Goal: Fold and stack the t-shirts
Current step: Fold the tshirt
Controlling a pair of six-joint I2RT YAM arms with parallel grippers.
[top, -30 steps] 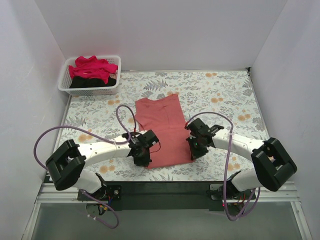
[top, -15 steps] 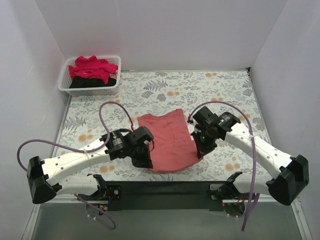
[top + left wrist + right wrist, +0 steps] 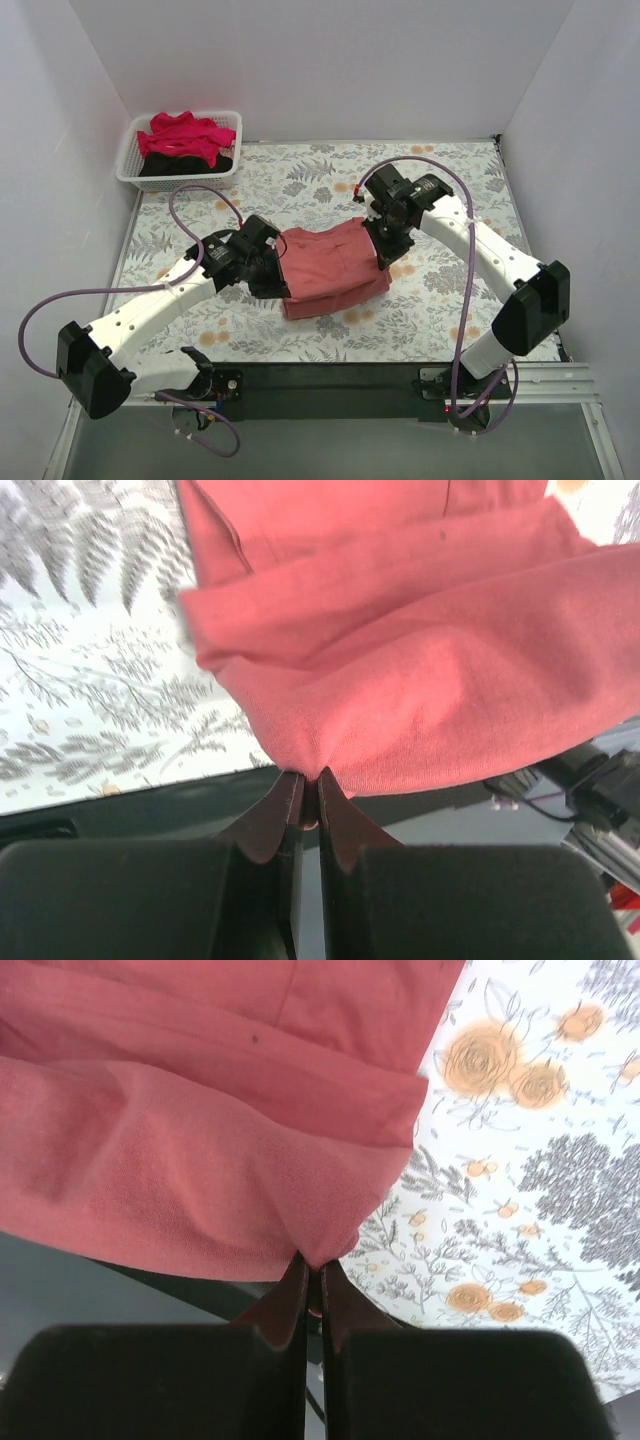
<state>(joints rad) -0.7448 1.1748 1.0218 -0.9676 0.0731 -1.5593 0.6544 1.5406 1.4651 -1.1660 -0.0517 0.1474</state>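
Left gripper [image 3: 308,782] is clamped on the coral tee [image 3: 332,270], jaws pressed together with a little peak of cloth nipped between the tips, right at the tee's left edge. Right gripper [image 3: 311,1265] mirrors it on the other side, jaws together, a corner of the same cloth caught at the very tip. From above, both arms reach in toward the middle of the table [image 3: 440,190], one on each flank of the tee, and the cloth spans between the two grips. The tee is doubled over on itself: a rounded fold faces the near edge, and the pinched edge is held up in the air toward the near side. In both wrist views the held layer sags from the fingertips in a soft belly, with a flatter layer showing beyond it and the flowered table surface off to the outer side. Back in the far left corner stands the basket [image 3: 128,168], well apart from the action, with the crimson tee [image 3: 182,135] heaped on top and the black tee [image 3: 180,164] tucked underneath it.
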